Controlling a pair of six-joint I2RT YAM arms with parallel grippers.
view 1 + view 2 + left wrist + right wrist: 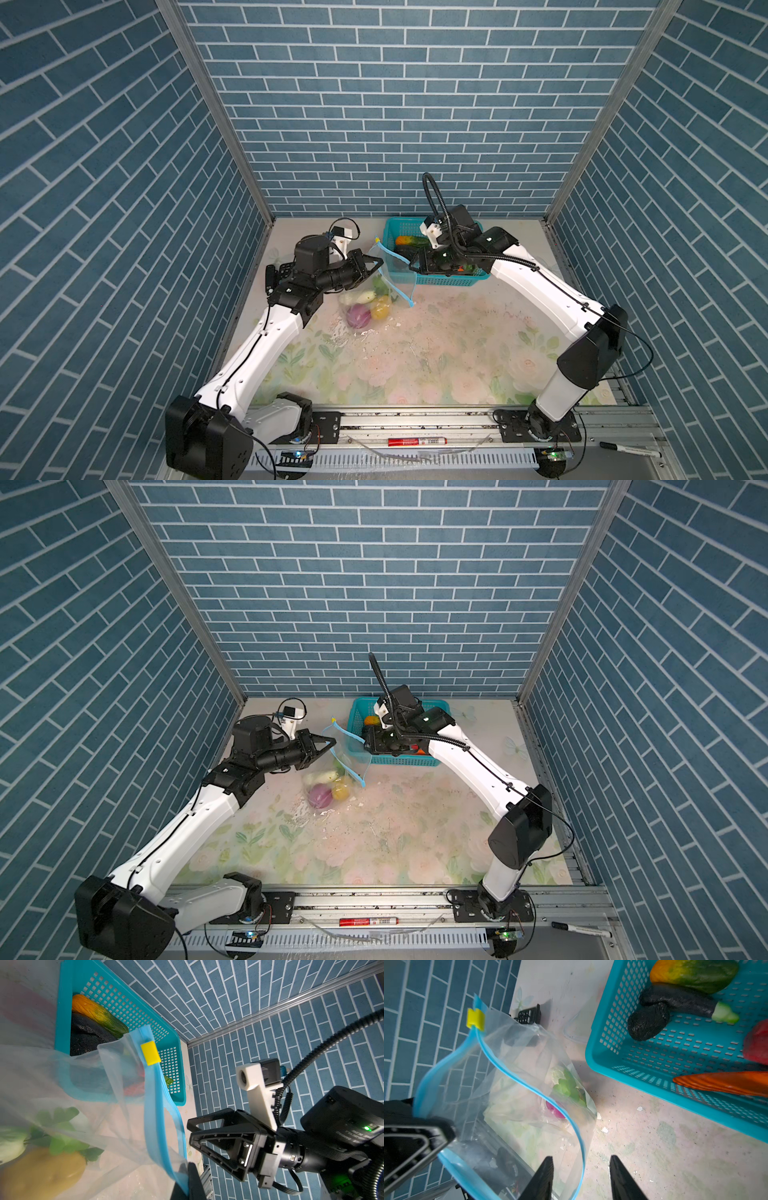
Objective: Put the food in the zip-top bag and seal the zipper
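The zip-top bag [365, 299] stands with its mouth open beside the basket. Its light-blue zipper [529, 1084] has a yellow slider [150, 1052] at the far end. My left gripper [380, 262] is shut on one zipper edge and holds it up. My right gripper [581, 1163] is open, and the other zipper edge runs loose between its fingers. Inside the bag lie a purple onion [358, 316], a yellow fruit [380, 309] and a white-green vegetable [357, 297]. The cucumber-like piece [693, 974], eggplant [675, 1001], red piece [757, 1043] and carrot [724, 1082] lie in the basket.
The teal mesh basket [449, 280] sits at the back, just right of the bag. A black keypad device [286, 270] lies by the left wall. A red marker [417, 441] and a black marker [627, 449] rest on the front rail.
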